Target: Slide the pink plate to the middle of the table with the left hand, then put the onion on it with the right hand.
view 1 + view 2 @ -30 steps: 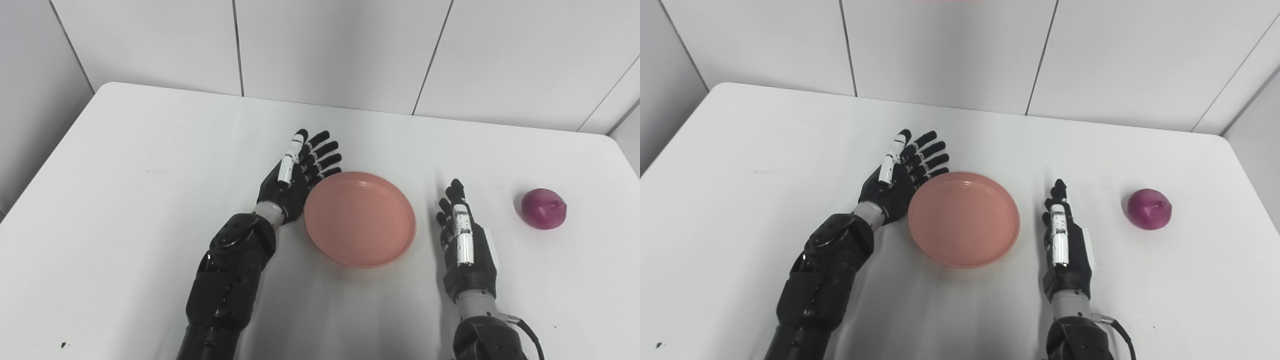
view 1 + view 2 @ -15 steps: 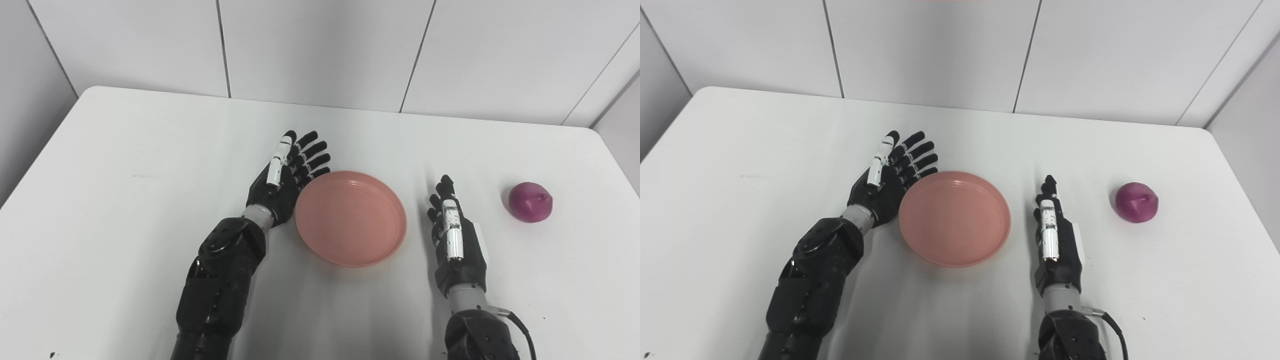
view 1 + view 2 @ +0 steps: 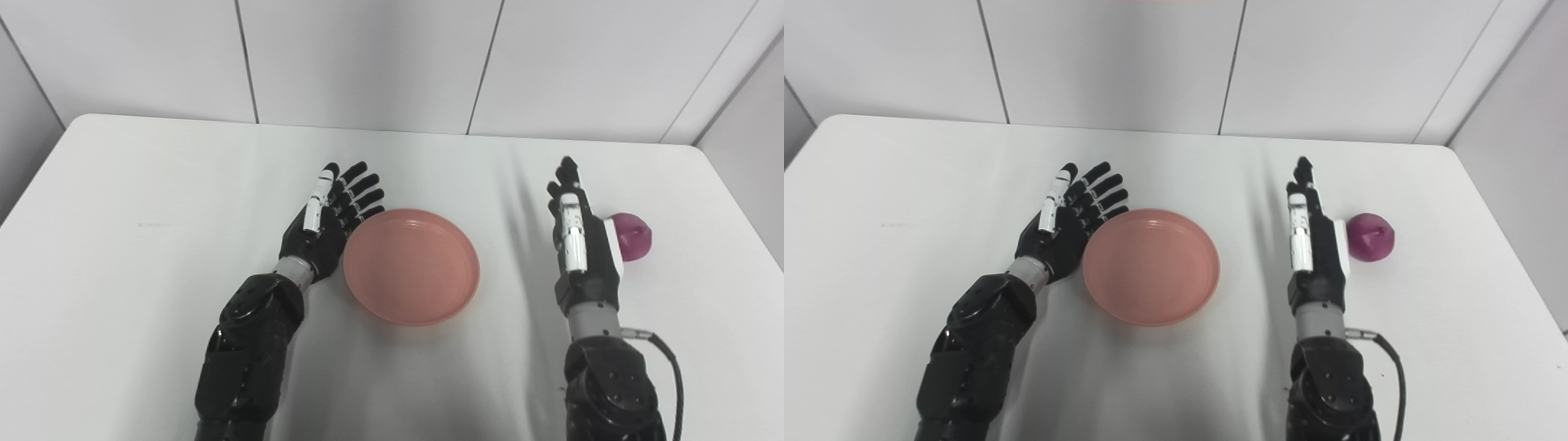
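Left eye view: round pink plastic plate (image 3: 411, 266) mid-table; splayed left hand (image 3: 323, 222) touches its rim, empty straight-fingered right hand (image 3: 582, 245) beside smooth purple onion (image 3: 634, 236)

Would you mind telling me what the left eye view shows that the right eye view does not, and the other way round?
Only the left eye view has the right hand overlapping the onion, hiding part of it. Only the right eye view shows the onion whole, just right of that hand. Both show the pink plate empty on the white table, the left hand open against its left rim, and the right hand open, holding nothing.
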Tool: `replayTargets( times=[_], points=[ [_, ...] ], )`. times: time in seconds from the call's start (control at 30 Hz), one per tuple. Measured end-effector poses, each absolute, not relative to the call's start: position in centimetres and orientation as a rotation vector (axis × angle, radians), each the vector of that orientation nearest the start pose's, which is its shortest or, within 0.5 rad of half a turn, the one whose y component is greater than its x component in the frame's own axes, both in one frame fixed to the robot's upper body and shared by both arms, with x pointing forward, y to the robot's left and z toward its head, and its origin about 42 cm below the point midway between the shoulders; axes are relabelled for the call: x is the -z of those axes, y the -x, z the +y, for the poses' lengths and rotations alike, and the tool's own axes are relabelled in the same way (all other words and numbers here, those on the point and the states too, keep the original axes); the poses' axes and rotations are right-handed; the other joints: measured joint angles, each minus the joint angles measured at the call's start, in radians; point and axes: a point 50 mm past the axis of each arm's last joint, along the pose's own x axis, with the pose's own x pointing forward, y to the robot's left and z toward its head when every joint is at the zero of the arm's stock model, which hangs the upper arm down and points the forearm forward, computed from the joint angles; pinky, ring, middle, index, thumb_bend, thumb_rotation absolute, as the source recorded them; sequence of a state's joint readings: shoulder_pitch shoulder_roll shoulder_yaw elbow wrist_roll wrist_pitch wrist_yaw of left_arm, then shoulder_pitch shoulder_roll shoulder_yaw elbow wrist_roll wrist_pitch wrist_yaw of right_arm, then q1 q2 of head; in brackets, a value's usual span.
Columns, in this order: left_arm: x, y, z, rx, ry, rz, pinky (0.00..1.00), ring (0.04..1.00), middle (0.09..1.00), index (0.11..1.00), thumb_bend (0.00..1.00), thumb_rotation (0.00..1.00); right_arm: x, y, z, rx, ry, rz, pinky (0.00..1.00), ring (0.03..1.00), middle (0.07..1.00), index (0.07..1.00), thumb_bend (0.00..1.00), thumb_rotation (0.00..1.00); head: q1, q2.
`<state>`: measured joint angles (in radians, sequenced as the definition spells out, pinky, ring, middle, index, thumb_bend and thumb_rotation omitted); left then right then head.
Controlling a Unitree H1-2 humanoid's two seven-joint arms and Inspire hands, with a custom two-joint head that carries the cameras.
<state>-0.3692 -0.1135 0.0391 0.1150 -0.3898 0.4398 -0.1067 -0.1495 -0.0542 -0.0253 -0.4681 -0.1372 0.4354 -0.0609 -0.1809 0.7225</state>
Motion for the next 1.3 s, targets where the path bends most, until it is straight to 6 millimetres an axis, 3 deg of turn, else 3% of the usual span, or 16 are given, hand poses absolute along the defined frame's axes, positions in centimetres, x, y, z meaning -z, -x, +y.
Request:
replayTargets(
  times=[0.33,0.63,0.73,0.8,0.9,0.97,1.2,1.3],
  points=[
    [-15.9,-38.8,13.7,0.342,0.476,0.178,0.83,0.867,0.880,0.869,0.43,1.00,-26.8,-31.4,-26.3,0.195,0.299,-0.275,0.95,0.923,0.933,0.941,0.39,1.00,-0.135,-0.018],
    [-15.7,-39.0,15.0,0.337,0.476,0.160,0.84,0.861,0.874,0.866,0.44,1.00,-28.3,-32.0,-28.0,0.287,0.472,-0.313,0.86,0.911,0.930,0.934,0.39,0.99,-0.170,-0.035],
    [-15.5,-39.0,15.2,0.338,0.475,0.157,0.84,0.863,0.877,0.870,0.44,1.00,-28.6,-31.9,-28.7,0.336,0.596,-0.311,0.84,0.903,0.920,0.928,0.43,0.94,-0.180,-0.044],
    [-15.4,-39.1,15.3,0.342,0.475,0.152,0.84,0.865,0.878,0.872,0.44,1.00,-28.9,-31.8,-29.2,0.379,0.677,-0.305,0.81,0.888,0.913,0.932,0.49,0.84,-0.186,-0.051],
    [-15.2,-39.1,15.4,0.346,0.474,0.140,0.84,0.863,0.876,0.870,0.44,1.00,-28.9,-31.6,-29.7,0.414,0.775,-0.291,0.74,0.846,0.892,0.916,0.66,0.63,-0.204,-0.066],
    [-15.2,-39.1,15.4,0.346,0.474,0.138,0.84,0.862,0.875,0.870,0.44,1.00,-28.7,-31.4,-30.0,0.438,0.827,-0.271,0.73,0.844,0.891,0.919,0.72,0.57,-0.204,-0.066],
    [-15.1,-38.9,15.4,0.346,0.475,0.137,0.84,0.863,0.876,0.867,0.43,1.00,-27.1,-31.0,-31.1,0.459,0.942,-0.167,0.75,0.862,0.910,0.922,0.88,0.43,-0.219,-0.101],
    [-15.0,-38.9,15.5,0.349,0.475,0.132,0.85,0.875,0.889,0.880,0.43,1.00,-26.4,-31.0,-31.4,0.463,0.967,-0.140,0.73,0.863,0.917,0.926,0.95,0.42,-0.232,-0.110]
  ],
)
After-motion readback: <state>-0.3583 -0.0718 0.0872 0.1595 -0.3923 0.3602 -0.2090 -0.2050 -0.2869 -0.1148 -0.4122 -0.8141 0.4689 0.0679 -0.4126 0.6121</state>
